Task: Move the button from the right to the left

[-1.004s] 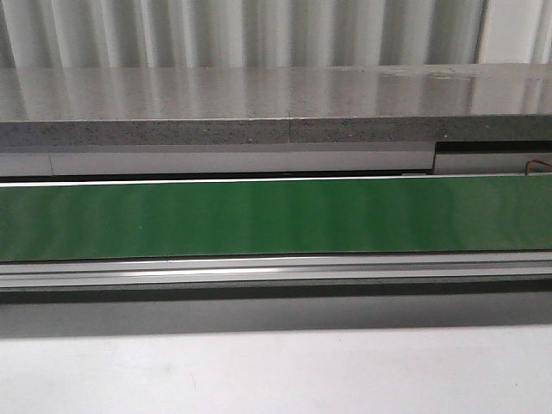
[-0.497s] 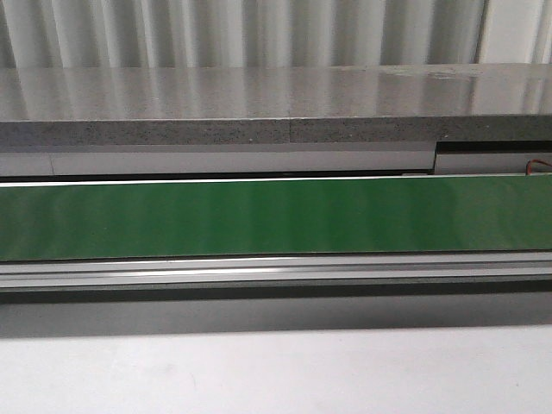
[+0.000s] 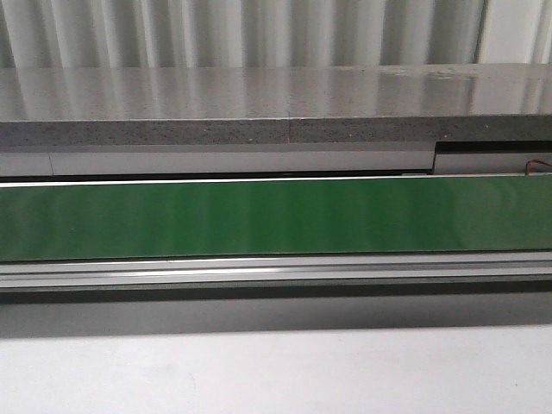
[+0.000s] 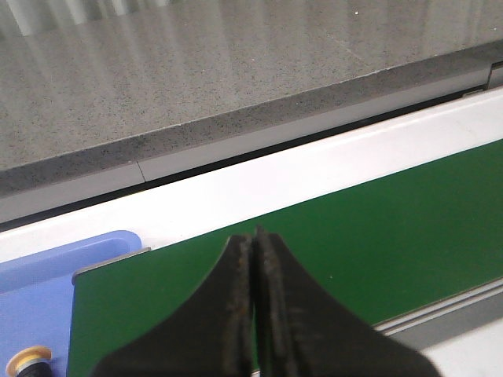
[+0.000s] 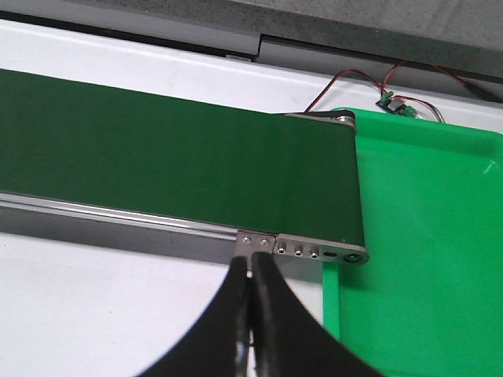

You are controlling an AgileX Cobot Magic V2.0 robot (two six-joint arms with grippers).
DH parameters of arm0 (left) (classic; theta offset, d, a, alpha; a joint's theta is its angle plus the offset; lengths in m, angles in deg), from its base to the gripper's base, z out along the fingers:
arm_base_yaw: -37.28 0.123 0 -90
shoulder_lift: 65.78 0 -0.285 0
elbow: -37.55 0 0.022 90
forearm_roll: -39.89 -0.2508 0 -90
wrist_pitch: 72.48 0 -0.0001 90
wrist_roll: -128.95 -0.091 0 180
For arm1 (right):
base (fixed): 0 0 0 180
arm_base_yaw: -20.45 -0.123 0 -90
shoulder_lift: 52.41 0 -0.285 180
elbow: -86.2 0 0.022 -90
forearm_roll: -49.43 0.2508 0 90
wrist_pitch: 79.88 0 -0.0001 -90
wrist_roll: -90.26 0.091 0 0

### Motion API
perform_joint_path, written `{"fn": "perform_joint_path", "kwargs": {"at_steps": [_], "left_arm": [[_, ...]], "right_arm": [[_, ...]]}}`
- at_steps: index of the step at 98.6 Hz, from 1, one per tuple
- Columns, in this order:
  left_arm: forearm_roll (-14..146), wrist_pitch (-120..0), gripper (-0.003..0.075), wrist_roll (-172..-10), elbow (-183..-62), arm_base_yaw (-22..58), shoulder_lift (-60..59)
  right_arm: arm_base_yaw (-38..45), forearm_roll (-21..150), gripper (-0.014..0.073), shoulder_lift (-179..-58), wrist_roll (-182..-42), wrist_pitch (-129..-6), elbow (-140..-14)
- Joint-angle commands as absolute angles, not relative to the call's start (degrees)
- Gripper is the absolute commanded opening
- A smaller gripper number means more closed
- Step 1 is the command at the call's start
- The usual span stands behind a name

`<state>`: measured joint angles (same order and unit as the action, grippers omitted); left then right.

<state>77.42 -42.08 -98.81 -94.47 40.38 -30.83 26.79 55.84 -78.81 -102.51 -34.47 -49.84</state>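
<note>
- Front view shows the green conveyor belt (image 3: 276,217) running straight across from side to side, with a silver rail (image 3: 276,272) along its near edge and a grey speckled stone ledge (image 3: 259,103) behind it. Neither of my arms shows here.
- My left gripper (image 4: 256,298) has its two black fingers pressed flat together with nothing between them. It hangs over the belt (image 4: 354,236), near that belt's end.
- Just past that belt end sits a blue tray (image 4: 47,275). The button (image 4: 27,362) lies in it at the very edge of the left wrist view; I can see only its round yellow-orange part and some of its black part, the remainder being cut off.
- My right gripper (image 5: 251,314) is likewise closed and empty, fingers touching. It hovers over the white table (image 5: 94,306) just in front of the rail, near the other belt end.
- A green tray (image 5: 424,236) sits right beside that belt end, and thin red and black wires (image 5: 369,82) run to a small board at the tray's far edge.
</note>
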Motion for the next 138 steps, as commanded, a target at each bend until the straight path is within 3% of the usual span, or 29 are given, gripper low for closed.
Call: {"fn": "perform_joint_path", "kwargs": {"at_steps": [1, 29, 53, 79, 108, 138], "left_arm": [[79.2, -46.0, -0.0020, -98.5, -96.0, 39.6, -30.6], [77.5, -51.3, -0.0020, -94.6, -96.0, 37.9, -30.8], [52.1, -55.0, -0.0020, -69.3, -94.7, 33.4, -33.3], [34.3, -70.6, -0.0020, -49.9, -82.3, 31.8, -39.2], [34.0, -73.4, -0.0020, -47.1, -69.4, 32.5, -49.4], [34.1, -73.4, -0.0020, -46.1, -64.0, 35.3, -59.9]], "right_arm": [[26.8, 55.6, -0.0067, -79.2, -102.9, -38.1, -51.2], [26.8, 55.6, -0.0067, -79.2, -102.9, -38.1, -51.2], [26.8, 55.6, -0.0067, -79.2, -102.9, -38.1, -51.2], [26.8, 55.6, -0.0067, -79.2, -102.9, -38.1, -51.2], [26.8, 55.6, -0.0067, -79.2, -102.9, -38.1, -51.2], [26.8, 55.6, -0.0067, -79.2, -102.9, -38.1, -51.2]]}}
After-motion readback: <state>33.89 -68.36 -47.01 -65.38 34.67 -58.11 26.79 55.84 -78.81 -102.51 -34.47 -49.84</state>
